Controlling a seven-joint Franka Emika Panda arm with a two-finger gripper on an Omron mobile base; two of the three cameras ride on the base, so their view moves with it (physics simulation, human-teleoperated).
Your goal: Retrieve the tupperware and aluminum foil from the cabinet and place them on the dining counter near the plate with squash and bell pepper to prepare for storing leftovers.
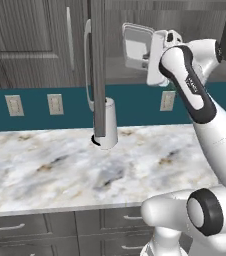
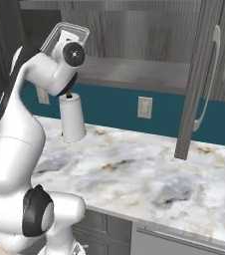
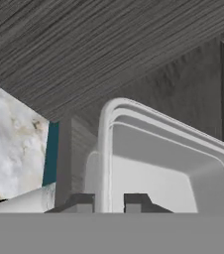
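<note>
- While the arm reaches up into the open cabinet (image 1: 45,45), we note the gripper (image 3: 109,202) closed on the tupperware (image 1: 136,47); in the hand view one dark fingertip sits on each side of the container's rim wall, so we judge the pinch to be on that rim.
- The tupperware is tilted up on edge, its open side facing out toward the base cameras, and it is level with the cabinet opening above the grey shelf (image 2: 134,72). We cannot tell whether any part of it touches the shelf.
- The cabinet door (image 1: 99,65) stands swung out over the marble worktop (image 1: 60,170), edge-on to the left base camera, with its long handle (image 2: 210,79) visible from the right.
- A white paper towel roll (image 2: 72,118) stands on the worktop below the cabinet, just beside the door's lower edge in the left view.
- Progress, as we judge it: the first item is grasped but not yet carried anywhere. Early stage.
- Left to do: draw the container out past the door, drive to the dining counter, set it down near the plate, then come back for the foil carton and do the same.
- Risk noted: a rim pinch on a tilted, light container could slip or twist as it is pulled out.
</note>
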